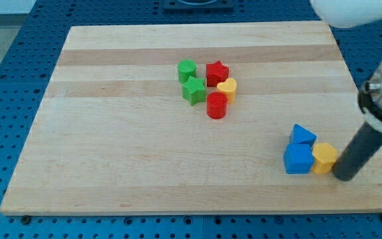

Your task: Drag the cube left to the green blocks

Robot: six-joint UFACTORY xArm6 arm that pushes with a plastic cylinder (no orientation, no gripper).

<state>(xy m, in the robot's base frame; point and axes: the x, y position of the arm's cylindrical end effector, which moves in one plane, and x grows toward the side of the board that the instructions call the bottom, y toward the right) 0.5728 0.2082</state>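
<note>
A blue cube [298, 159] sits near the board's lower right, with a blue triangular block [302, 135] touching it above and a yellow block [324, 157] touching its right side. Two green blocks stand near the board's upper middle: a green round-ish one [187, 70] and a green star-like one [193, 90] just below it. My tip [344, 176] rests on the board just right of the yellow block, so the yellow block lies between it and the cube.
A red star block [217, 73], a yellow heart block [227, 88] and a red cylinder [217, 105] cluster right of the green blocks. The wooden board [111, 146] lies on a blue perforated table. Its right edge is close to my tip.
</note>
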